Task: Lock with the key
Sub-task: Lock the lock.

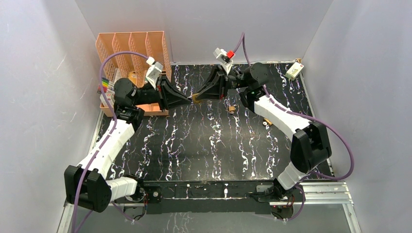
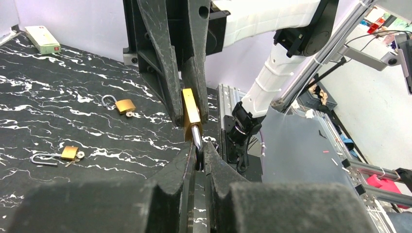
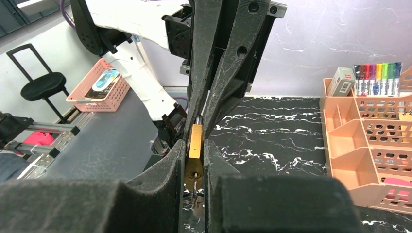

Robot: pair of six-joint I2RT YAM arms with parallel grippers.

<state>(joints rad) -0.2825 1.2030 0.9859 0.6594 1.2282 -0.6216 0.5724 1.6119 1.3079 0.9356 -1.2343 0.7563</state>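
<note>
A brass padlock (image 1: 196, 98) hangs in the air between my two grippers, above the far middle of the black marble table (image 1: 204, 145). My right gripper (image 3: 194, 145) is shut on the brass body (image 3: 195, 153). A key (image 3: 195, 186) sits in the keyhole at the body's near end, and its ring hangs below. My left gripper (image 2: 198, 148) is shut on the silver shackle (image 2: 196, 136), tip to tip with the right gripper (image 2: 190, 121). The body also shows in the left wrist view (image 2: 190, 108).
Two more brass padlocks with open shackles lie on the table (image 2: 121, 105) (image 2: 63, 154), to the right of the held one (image 1: 232, 108) (image 1: 265, 122). A white box (image 1: 294, 71) lies at the far right corner. An orange organizer (image 1: 133, 48) with markers (image 3: 376, 77) stands at the far left.
</note>
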